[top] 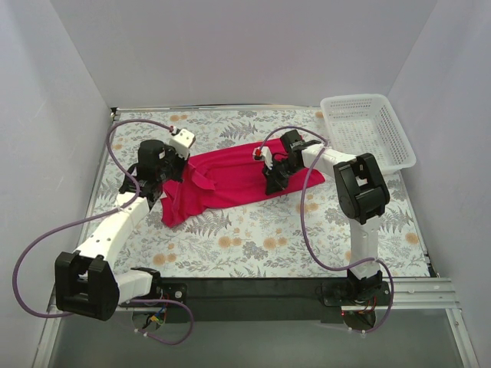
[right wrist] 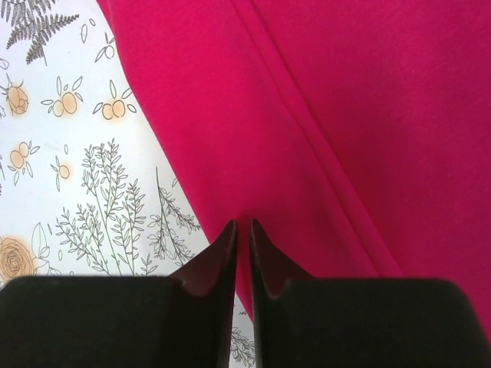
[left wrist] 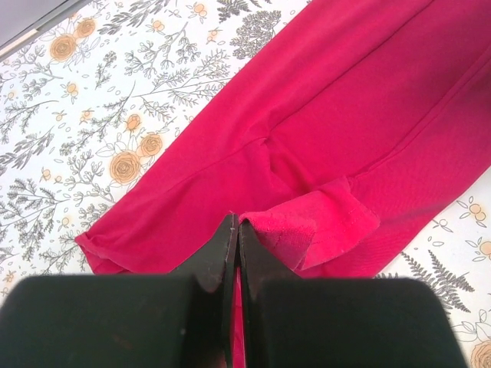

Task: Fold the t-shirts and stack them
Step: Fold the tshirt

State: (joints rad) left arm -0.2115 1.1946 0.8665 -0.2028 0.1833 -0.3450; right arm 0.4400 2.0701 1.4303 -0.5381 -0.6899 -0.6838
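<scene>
1 white plastic mesh basket (top: pixel 354 99) stands upright on the far right of the floral-print worktop (top: pixel 253 238), its open top facing up. The only garment, 1 magenta-red t-shirt (top: pixel 230 180), lies outside it. It rests on the worktop left of the basket and apart from it, spread in a slanting band from near left to far right. Its cloth is wrinkled, with long creases running along it.

2 arms reach over the shirt, 1 at each end. The left arm (top: pixel 115 222) comes in from the near left to the shirt's left end. In its wrist view the left jaws are pressed together with a sliver of red cloth caught between them, pinching a fold of the t-shirt. Just beside the tips a flap of cloth is turned over, showing a fuzzier underside.

The right arm (top: pixel 360 192) bends back from the near right to the shirt's right part. In its wrist view the right jaws stand almost together, with a thin slit left between the tips. They sit at an edge of the shirt, where red cloth meets the floral print. Whether any cloth is caught in that slit I cannot tell.

2 purple cables (top: pixel 109 149) loop out over the worktop, 1 along each arm.
</scene>
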